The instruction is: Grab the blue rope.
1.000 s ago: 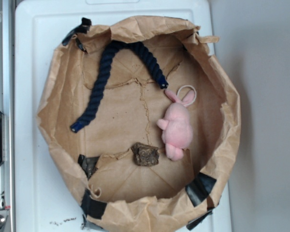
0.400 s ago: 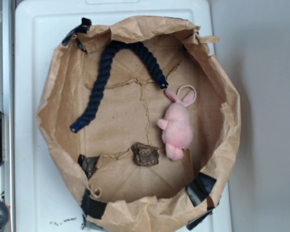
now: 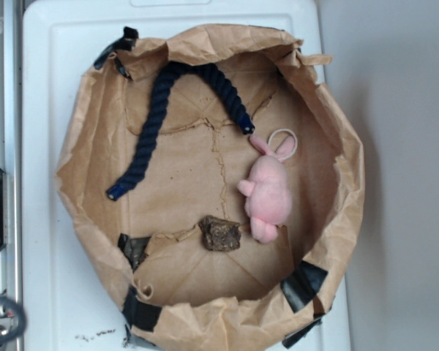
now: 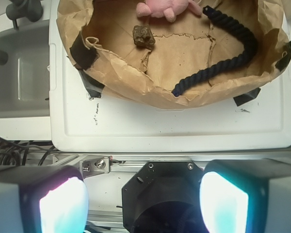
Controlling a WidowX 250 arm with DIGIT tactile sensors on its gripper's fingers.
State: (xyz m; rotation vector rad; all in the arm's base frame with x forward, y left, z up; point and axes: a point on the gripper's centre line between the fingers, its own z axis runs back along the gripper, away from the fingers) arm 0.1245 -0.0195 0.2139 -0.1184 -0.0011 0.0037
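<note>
white lid (image 3: pixel 51 88) — paper basin (image 3: pixel 336 219), blue rope (image 3: pixel 150 131)

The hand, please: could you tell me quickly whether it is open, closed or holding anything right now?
Hand: open, holding nothing, well short of the blue rope.

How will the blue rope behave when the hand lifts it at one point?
The blue rope lies in a loose arch, so it is probably floppy and both ends would hang down. Its thick twisted strands should give good grip. It looks light, though one capped end nearly touches the pink bunny.
</note>
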